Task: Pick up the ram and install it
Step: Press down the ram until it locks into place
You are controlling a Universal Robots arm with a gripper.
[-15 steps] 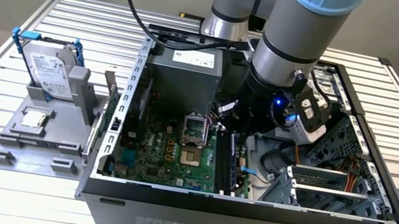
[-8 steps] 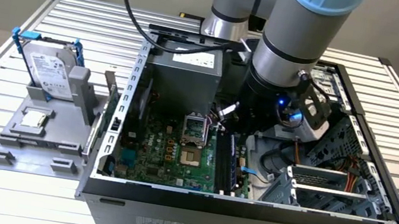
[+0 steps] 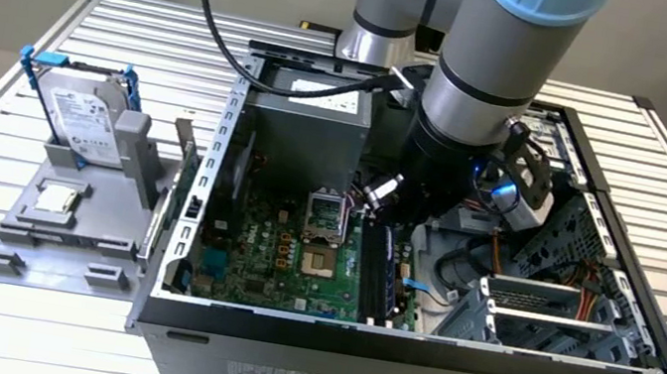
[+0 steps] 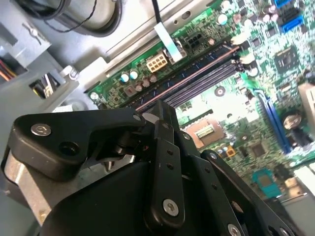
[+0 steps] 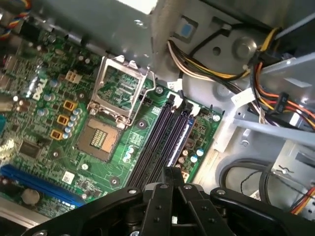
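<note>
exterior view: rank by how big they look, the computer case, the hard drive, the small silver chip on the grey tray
1. computer case
2. hard drive
3. silver chip
The gaps are wide, so nearness to the camera does not change the order.

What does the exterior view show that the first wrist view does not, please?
The exterior view adds the surroundings: the slatted table, the grey hard drive with blue bracket upright in a grey holder, the computer case and the arm reaching down into it. The first wrist view adds the gripper over the board and a long blue slot. Both show the green motherboard, its open processor socket and the black memory slots.
</note>
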